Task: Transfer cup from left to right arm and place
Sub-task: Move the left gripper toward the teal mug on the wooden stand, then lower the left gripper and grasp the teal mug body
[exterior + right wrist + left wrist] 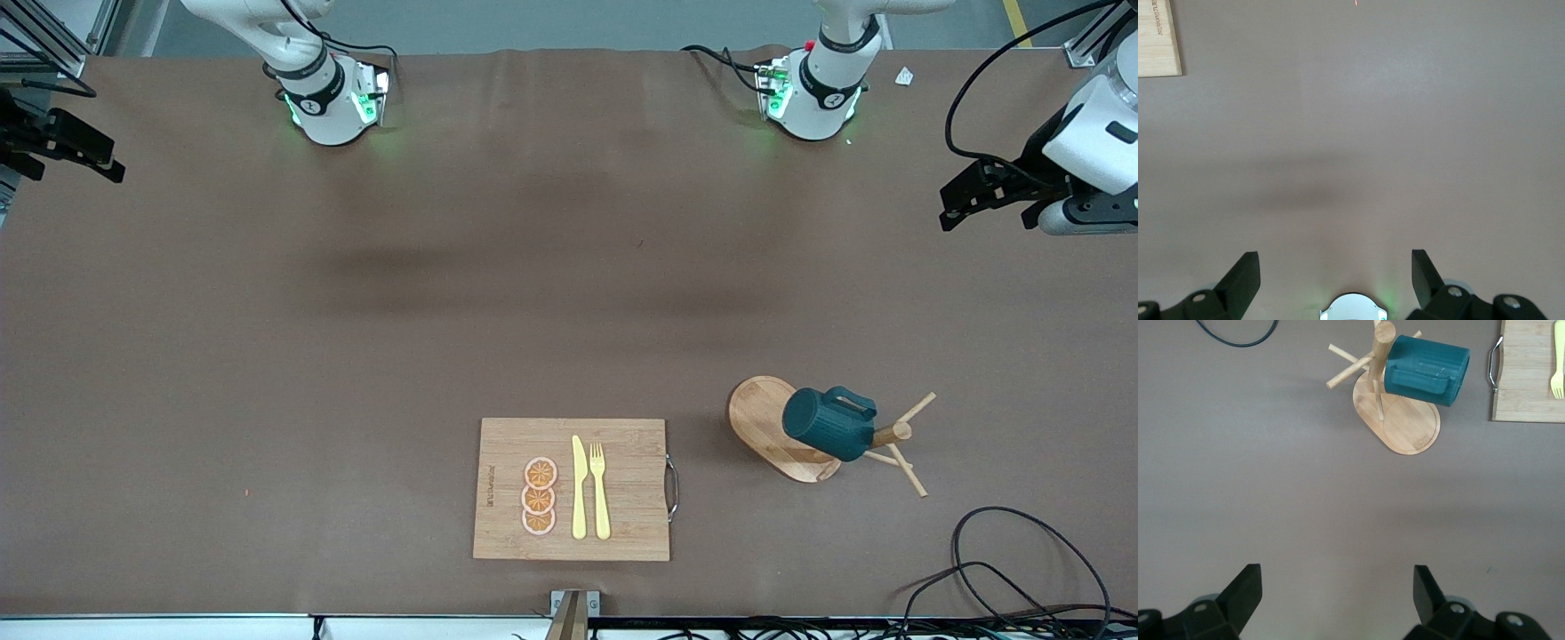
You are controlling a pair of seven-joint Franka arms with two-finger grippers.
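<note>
While the cup (829, 425) is hanging on the wooden rack (772, 428) near the left arm's end of the desk (356, 356), we are holding the left tool (1337, 597) and right tool (1335, 277) released, high above. Pulling sideways risks toppling the rack.

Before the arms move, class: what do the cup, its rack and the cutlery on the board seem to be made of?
Cup: probably glazed ceramic, dark teal and ribbed with a dull sheen.
Rack: pale wood, perhaps bamboo, with visible grain.
Knife and fork: likely plastic, a flat, even yellow.
</note>
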